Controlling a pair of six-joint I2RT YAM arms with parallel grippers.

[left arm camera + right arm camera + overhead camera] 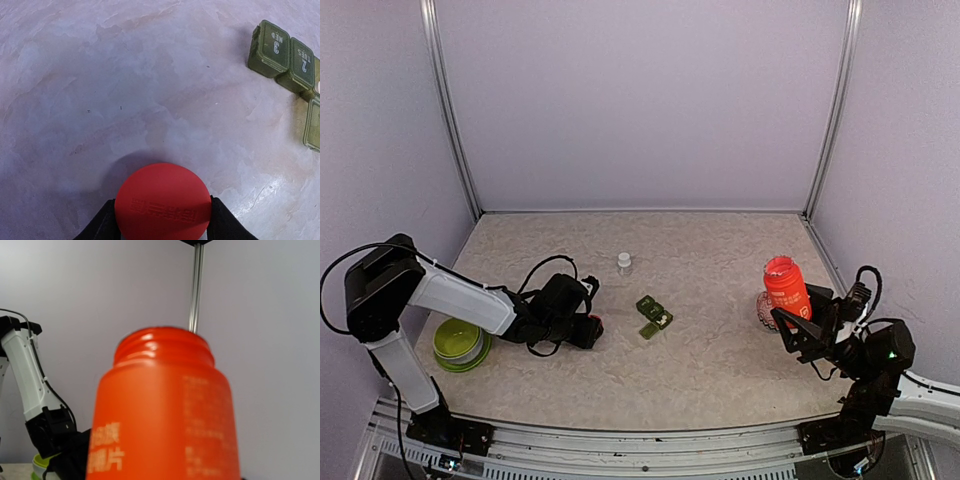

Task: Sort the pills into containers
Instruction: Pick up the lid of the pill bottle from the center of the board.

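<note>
Nearest me, my right tool point(798, 328) gripped the uncapped red bottle point(786, 285) upright at the right of the table point(720, 370). My left tool point(162, 222) was clenched on the red cap point(162, 197), low over the table. Beyond it, mid-table, lay the green containers point(654, 315), apart from both tools.

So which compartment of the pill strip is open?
The end compartment next to TUES: its lid lies flipped open, while TUES and WED are shut.

Containers point(655, 316) between cap point(162, 202) and bottle point(787, 288)
</note>
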